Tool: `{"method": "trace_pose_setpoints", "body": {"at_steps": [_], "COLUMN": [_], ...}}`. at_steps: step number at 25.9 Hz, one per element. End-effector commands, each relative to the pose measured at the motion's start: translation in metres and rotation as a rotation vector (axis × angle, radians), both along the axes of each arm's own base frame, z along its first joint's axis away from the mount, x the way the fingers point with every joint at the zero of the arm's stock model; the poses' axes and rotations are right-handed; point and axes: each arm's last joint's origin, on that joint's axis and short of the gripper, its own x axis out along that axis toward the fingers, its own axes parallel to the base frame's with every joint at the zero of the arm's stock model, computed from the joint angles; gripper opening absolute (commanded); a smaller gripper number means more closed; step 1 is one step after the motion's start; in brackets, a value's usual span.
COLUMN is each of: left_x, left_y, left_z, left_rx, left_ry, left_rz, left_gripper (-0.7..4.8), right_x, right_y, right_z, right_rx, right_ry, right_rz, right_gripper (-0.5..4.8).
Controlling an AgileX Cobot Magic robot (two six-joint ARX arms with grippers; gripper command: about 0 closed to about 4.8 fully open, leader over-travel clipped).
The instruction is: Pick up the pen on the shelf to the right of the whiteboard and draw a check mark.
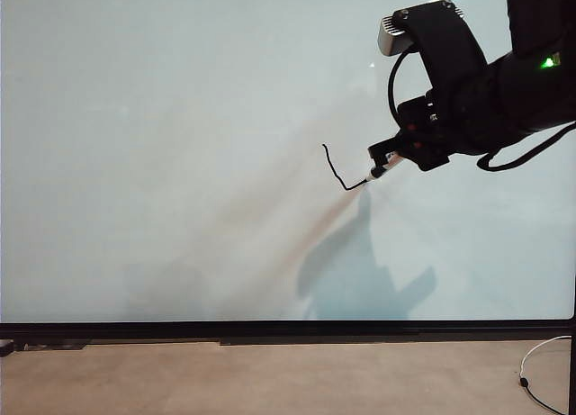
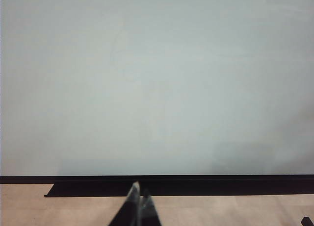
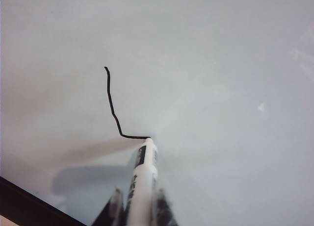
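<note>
Right gripper [image 3: 140,199] fingers clamped on pen [image 3: 143,179], tip touching whiteboard [image 1: 180,163] just ahead of them. Check mark [image 3: 114,111] short stroke done, long upstroke barely begun. Left gripper [image 2: 137,206] fingers closed, empty, parked.

Your right arm reaches in from the upper right of the exterior view, black, with its wrist camera riding on top and a green light lit on the forearm. Its right tool [image 1: 385,161] points down and to the left, jaws clamped tight. Your left tool [image 2: 140,206] shows only in its own wrist view, the two finger tips pressed together, holding nothing and pointing straight ahead, level.
</note>
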Motion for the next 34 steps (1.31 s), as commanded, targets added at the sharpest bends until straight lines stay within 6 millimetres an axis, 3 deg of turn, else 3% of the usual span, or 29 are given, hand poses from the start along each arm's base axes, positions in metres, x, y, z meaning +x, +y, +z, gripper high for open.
{"method": "trace_pose_setpoints", "body": {"at_steps": [1, 34], "left_x": [0.0, 0.0], "left_y": [0.0, 0.0], "left_z": [0.002, 0.002], "left_rx": [0.005, 0.005], "left_ry": [-0.015, -0.015], "left_rz": [-0.001, 0.0], "left_gripper": [-0.04, -0.04], "right_x": [0.002, -0.009], "right_y": [-0.004, -0.018], "right_z": [0.011, 0.03], "right_rx": [0.021, -0.015], "right_ry": [-0.062, -0.104], "right_rz": [-0.053, -0.089], "right_gripper": [-0.05, -0.05]}}
